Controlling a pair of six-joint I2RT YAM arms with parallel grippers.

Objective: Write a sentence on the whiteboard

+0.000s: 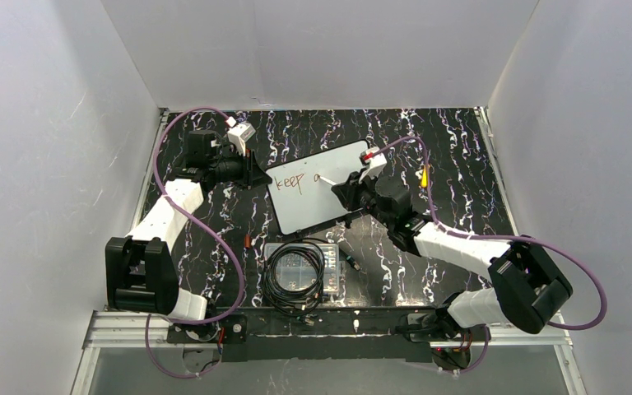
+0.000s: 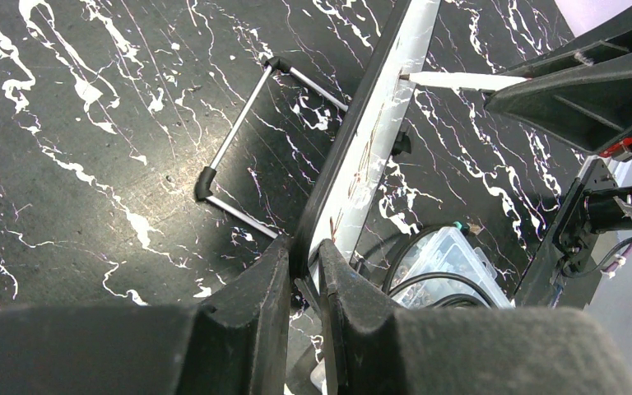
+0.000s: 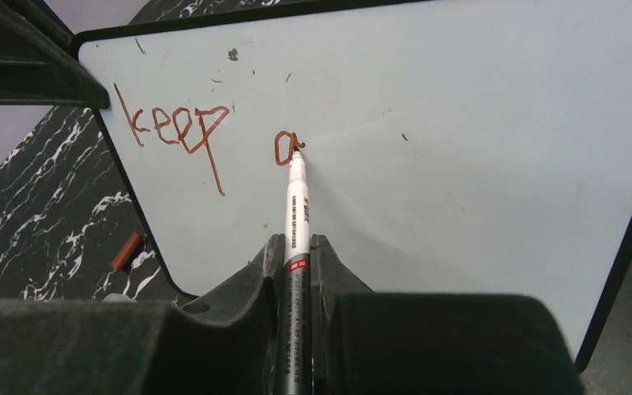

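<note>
From above, my left hand [image 1: 257,174] is clenched on the board's [image 1: 317,210] side edge. That holds the board tilted up and keeps it from sliding under the pen's push. My right hand [image 1: 341,191] is at the board's face, grasping the marker [image 1: 327,180], whose tip rests on the white surface just ahead of it. The sentence [image 1: 290,184] so far lies between my two hands, closer to the left one. Behind both hands, toward my bases, a clear box [image 1: 335,278] with a coiled cable [image 1: 292,271] sits on the tabletop [image 1: 444,156], near the board's lower rim. I judge it could crowd my right forearm if I drop low for a second line. A small brown cap [image 1: 248,241] lies behind my left hand, apart from everything else.

In my left wrist view, my fingers [image 2: 255,304] pinch the black rim edge-on, one on each side, and the board runs straight away from the hand. A wire stand [image 2: 234,148] props it from the back, to the hand's left. The marker comes in from the right and touches the face.

In my right wrist view, the marker is clamped between my fingers and points straight ahead. Its tip is on a round letter [image 3: 284,148] just after "keep". Bare board spreads ahead and to the right of the hand, with nothing in the way. Most of the sentence is not yet written.
</note>
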